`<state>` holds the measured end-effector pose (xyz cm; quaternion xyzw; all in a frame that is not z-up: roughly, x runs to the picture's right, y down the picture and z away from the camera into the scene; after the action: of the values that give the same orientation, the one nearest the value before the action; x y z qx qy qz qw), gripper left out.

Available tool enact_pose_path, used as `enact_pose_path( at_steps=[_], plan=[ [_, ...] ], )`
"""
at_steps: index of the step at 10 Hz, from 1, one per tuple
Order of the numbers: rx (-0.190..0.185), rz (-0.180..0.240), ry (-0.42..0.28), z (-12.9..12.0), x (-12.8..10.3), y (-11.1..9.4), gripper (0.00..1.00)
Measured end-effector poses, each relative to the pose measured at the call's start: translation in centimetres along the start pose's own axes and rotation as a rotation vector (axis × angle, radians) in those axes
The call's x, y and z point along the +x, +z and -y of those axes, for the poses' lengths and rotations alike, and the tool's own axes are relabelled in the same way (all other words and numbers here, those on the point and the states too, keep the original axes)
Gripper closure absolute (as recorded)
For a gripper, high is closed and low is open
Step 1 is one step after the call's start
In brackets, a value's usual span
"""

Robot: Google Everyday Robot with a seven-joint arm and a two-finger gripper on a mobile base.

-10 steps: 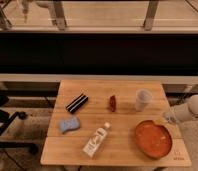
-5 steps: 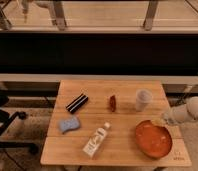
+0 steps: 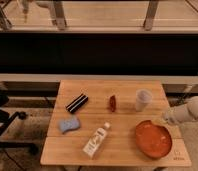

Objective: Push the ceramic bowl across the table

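Hanging over the right edge of the worktop (image 3: 124, 127), the pincer (image 3: 165, 119) is sitting just beside the bowl (image 3: 153, 140), which is lying down-left of it; a closing of the pincer is looking likely; pincer width I cannot tell

An office-like room is showing: a wheeled chair (image 3: 6, 125) is standing beside the table (image 3: 123, 141), a railing (image 3: 59, 17) behind; the gripper (image 3: 167, 119) is hovering at its right edge.
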<state>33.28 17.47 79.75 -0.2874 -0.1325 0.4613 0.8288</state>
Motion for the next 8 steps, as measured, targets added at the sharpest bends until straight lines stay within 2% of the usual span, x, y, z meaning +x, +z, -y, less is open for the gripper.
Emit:
enact_pose_path(
  at_steps=[1,3,5,6,7,8],
  plan=[
    [-0.003,0.005,0.003,-0.03,-0.33,0.18,0.77],
    [-0.004,0.008,0.007,-0.1,-0.45,0.13,0.85],
    [-0.006,0.011,0.007,-0.72,-0.99,0.58,0.75],
    [-0.007,0.019,0.012,-0.56,-1.15,0.57,0.68],
    [-0.006,0.024,0.017,-0.28,-0.98,0.43,0.67],
    [-0.007,0.025,0.017,-0.24,-0.86,0.41,0.7]
  ],
)
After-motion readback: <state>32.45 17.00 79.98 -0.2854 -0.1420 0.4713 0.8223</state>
